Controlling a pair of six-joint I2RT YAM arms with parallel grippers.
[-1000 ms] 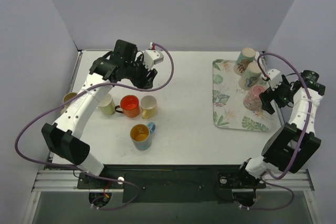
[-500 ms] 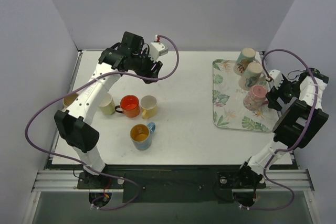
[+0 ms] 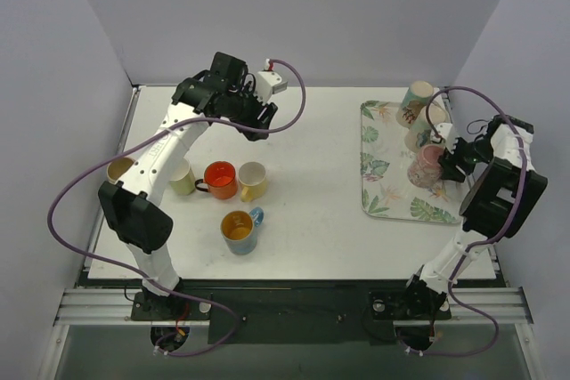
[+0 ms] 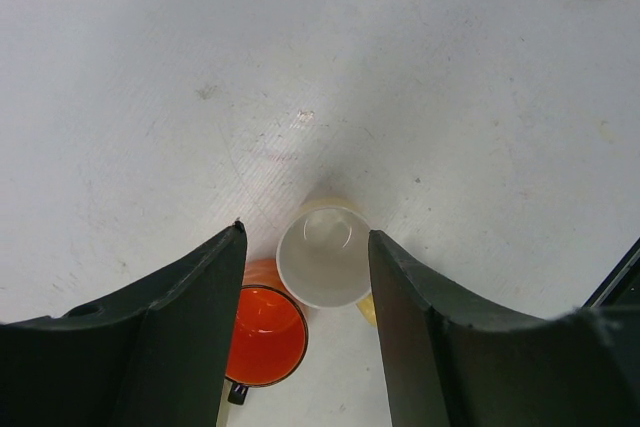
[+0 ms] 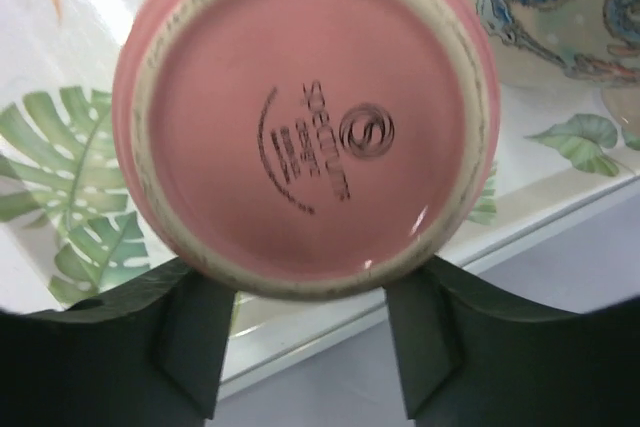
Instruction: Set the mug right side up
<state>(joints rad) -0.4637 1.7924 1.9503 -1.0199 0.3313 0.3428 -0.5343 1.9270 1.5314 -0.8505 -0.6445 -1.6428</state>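
On the leaf-printed tray [image 3: 378, 193] at the right side of the desk [image 3: 321, 220], the pink mug [image 3: 427, 165] stood upside down, its stamped base facing the right wrist camera [image 5: 305, 117]. The right tool [image 3: 452, 162] sat at the mug's right side with its fingers [image 5: 195, 337] partly open and closing, the mug's base filling the space just ahead of them [image 5: 305, 277]; whether the fingers touched the mug could not be told. A patterned mug [image 5: 560, 7] lay just beside the pink one on the tray [image 5: 60, 127]. Far to the left, the left tool [image 3: 258, 122] hung above the desk, released, its fingers well apart [image 4: 305, 231]. Below it stood an upright cream mug [image 4: 323, 255] touching an orange mug [image 4: 262, 335], and a mug with a blue handle [image 3: 239, 229] stood nearer the arm bases.
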